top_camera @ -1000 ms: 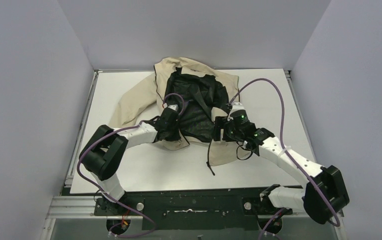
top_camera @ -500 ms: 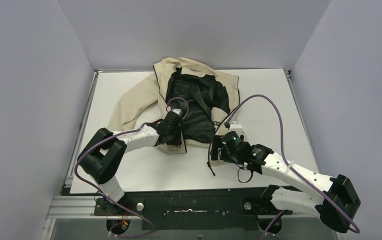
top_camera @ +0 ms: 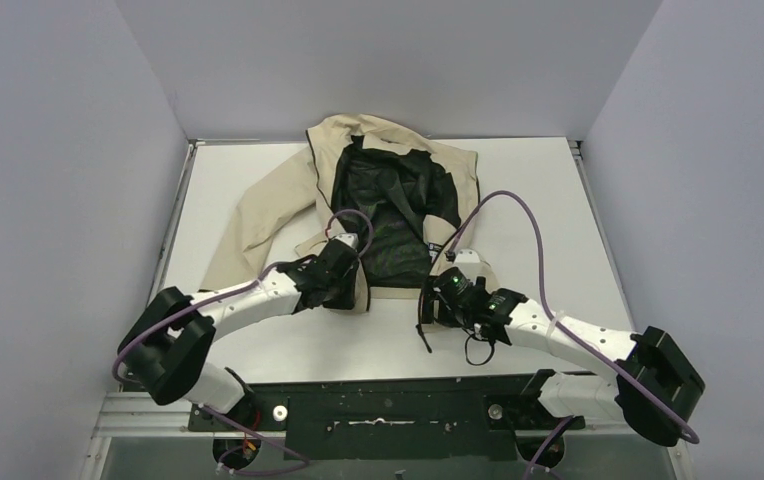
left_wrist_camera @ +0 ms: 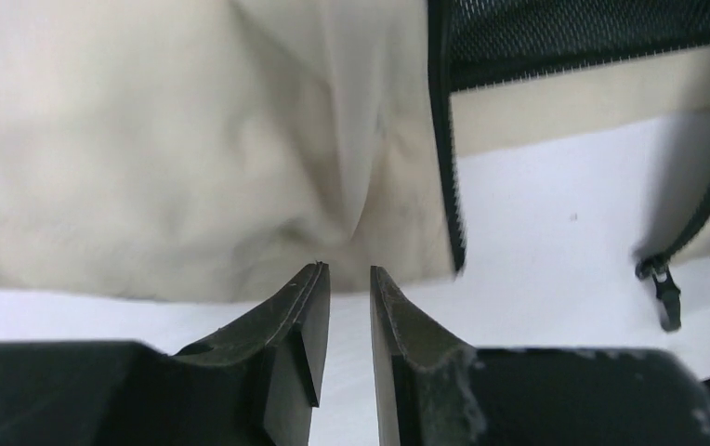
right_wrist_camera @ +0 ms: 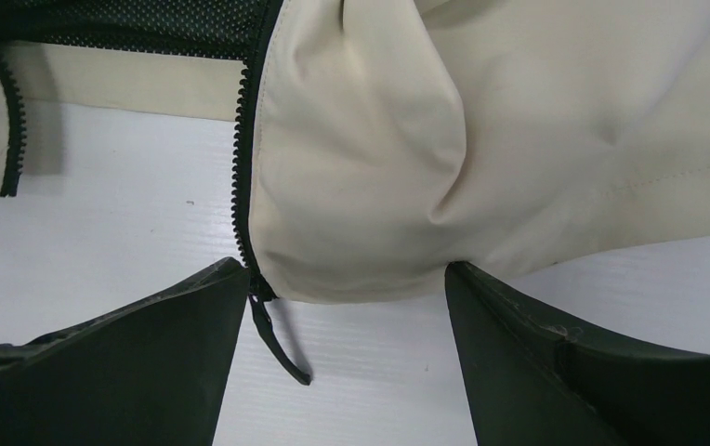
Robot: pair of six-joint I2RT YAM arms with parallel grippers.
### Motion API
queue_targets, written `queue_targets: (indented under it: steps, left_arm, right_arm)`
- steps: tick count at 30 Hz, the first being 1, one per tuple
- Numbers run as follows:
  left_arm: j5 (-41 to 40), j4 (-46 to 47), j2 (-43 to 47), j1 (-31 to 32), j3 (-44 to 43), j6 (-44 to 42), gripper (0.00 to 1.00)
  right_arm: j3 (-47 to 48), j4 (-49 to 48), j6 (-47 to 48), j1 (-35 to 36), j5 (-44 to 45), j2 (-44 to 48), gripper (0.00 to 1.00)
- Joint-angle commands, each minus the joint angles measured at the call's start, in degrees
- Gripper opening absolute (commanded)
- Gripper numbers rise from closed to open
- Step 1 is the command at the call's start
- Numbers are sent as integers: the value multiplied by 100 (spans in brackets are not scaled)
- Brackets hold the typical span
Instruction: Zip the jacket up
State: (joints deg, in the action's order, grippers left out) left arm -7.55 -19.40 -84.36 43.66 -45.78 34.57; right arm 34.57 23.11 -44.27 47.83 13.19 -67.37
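The beige jacket (top_camera: 268, 205) lies open on the white table (top_camera: 548, 200), black mesh lining (top_camera: 393, 200) facing up. My left gripper (top_camera: 356, 292) sits at the left panel's hem, jaws a narrow gap apart with nothing between them (left_wrist_camera: 349, 269). That panel's zipper teeth (left_wrist_camera: 444, 167) run just to its right. My right gripper (top_camera: 436, 300) is wide open (right_wrist_camera: 347, 269) and straddles the right panel's bottom corner (right_wrist_camera: 379, 186). The zipper slider (right_wrist_camera: 256, 288) and its black pull tab (right_wrist_camera: 277, 348) lie by its left finger. The slider also shows in the left wrist view (left_wrist_camera: 663, 288).
Grey walls (top_camera: 58, 150) close in the table on three sides. A purple cable (top_camera: 518, 205) loops above the right arm. One sleeve (top_camera: 248, 235) stretches to the left. A bare strip of table (left_wrist_camera: 556, 214) separates the two zipper ends.
My right gripper came off the lining toward the near edge and now sits at the right panel's bottom corner. My left arm drew back to the left panel's hem.
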Motion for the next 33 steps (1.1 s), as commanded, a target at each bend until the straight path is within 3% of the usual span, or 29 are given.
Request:
queue_targets:
  steps: [1,12,33]
  left_arm:
    - [-158,-223,776,164,96,121,23]
    - [-164,-500,1834,204,106,104,28]
    - [-111,-460,1792,203,97,24,30]
  right_arm:
    - [-28,-379,-10,55,145,-149,79]
    - [-174,-218,253,76,98,-296,78]
    - [-128,-340,731,170,-373,-704,81]
